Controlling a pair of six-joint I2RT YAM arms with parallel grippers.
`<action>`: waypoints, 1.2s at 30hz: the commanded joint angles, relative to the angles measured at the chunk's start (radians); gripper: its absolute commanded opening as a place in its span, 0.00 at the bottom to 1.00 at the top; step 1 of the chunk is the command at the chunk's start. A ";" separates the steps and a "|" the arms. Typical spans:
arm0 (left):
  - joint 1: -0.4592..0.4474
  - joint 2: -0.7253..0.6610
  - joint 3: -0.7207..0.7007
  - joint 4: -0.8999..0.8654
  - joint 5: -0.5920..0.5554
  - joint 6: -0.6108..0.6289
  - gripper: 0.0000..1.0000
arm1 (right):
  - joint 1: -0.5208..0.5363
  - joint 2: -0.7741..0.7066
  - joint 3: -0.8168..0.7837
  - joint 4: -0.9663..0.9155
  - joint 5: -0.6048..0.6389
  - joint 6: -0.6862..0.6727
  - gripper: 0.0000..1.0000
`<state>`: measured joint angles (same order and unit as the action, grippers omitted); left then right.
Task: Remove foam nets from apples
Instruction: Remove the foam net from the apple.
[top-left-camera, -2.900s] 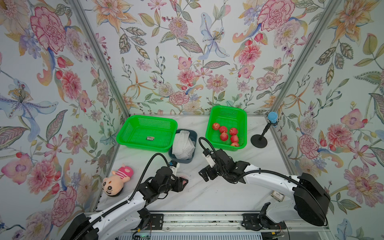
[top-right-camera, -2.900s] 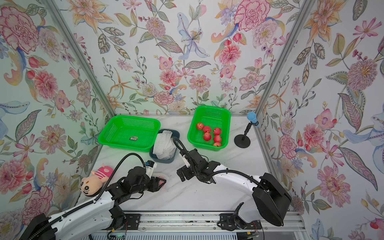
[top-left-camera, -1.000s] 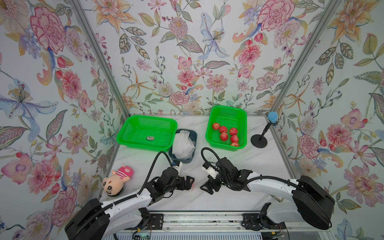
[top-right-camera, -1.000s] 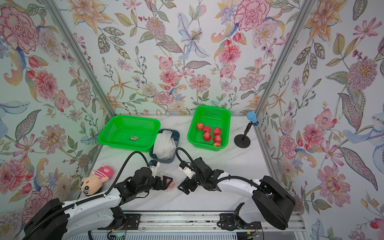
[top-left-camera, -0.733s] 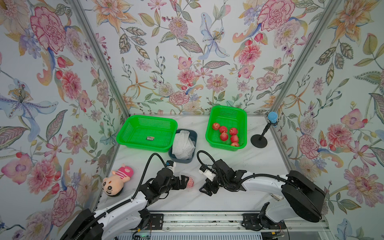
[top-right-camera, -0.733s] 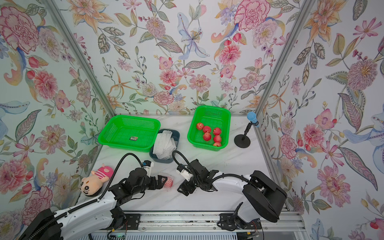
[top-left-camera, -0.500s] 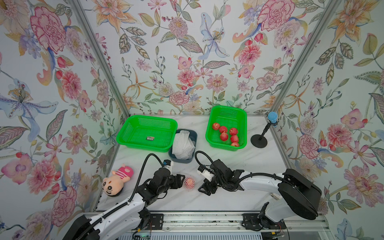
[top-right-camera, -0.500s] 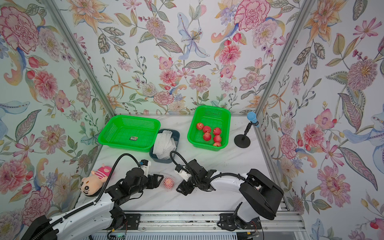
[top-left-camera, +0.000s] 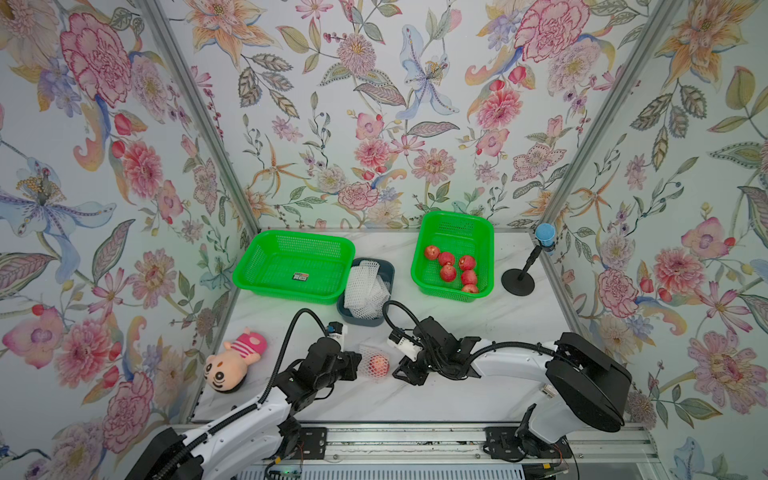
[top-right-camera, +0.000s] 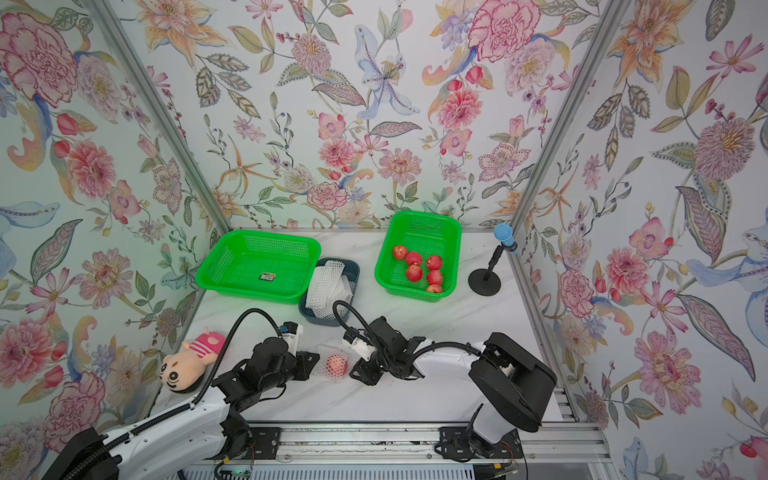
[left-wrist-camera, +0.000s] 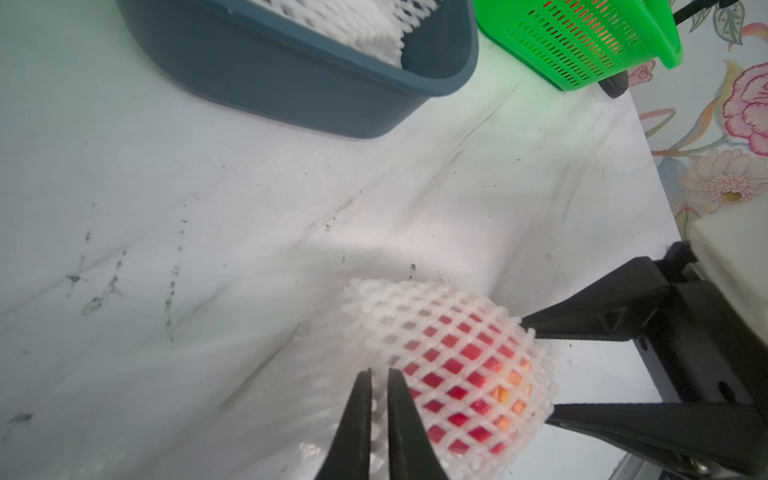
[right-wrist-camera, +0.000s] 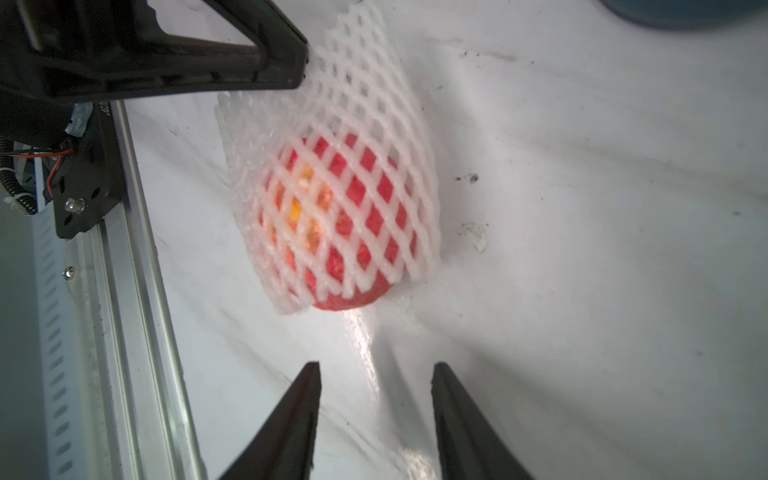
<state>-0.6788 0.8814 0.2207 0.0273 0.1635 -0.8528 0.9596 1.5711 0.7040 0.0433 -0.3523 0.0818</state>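
Your left gripper (left-wrist-camera: 379, 374) is nearly shut, pinching one end of the foam net (right-wrist-camera: 365, 104). The apple (right-wrist-camera: 345, 305) lies inside it on the table (top-left-camera: 415, 399). Your right gripper (right-wrist-camera: 376, 365) is half open near the apple, holding nothing.

Landmark: small red apple (right-wrist-camera: 345, 301) in white foam mesh sleeve (right-wrist-camera: 361, 83). Left of apple: we see black left gripper (left-wrist-camera: 379, 375) pinching sleeve end; that side blocked. Right of apple: black right gripper (right-wrist-camera: 376, 365), jaws parted, just short of apple; that side blocked. Behind apple: dark blue plastic tub (top-left-camera: 360, 322) near, narrow bare strip between. In front of apple: white marble tabletop (top-left-camera: 415, 399) bare to table edge; we find passage there. Pink striped plush toy (top-left-camera: 237, 359) well left, beyond left arm.
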 joint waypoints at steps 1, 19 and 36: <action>0.008 0.034 -0.016 -0.002 -0.014 0.004 0.09 | 0.015 0.020 0.035 0.015 -0.010 -0.017 0.43; 0.008 0.112 -0.065 0.066 0.002 0.006 0.08 | 0.041 0.075 0.122 0.006 0.090 -0.064 0.49; 0.009 0.117 -0.066 0.071 -0.002 0.001 0.09 | 0.130 0.134 0.233 -0.053 0.109 -0.156 0.62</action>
<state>-0.6788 0.9894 0.1703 0.0986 0.1680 -0.8524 1.0782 1.6829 0.9165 0.0162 -0.2607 -0.0387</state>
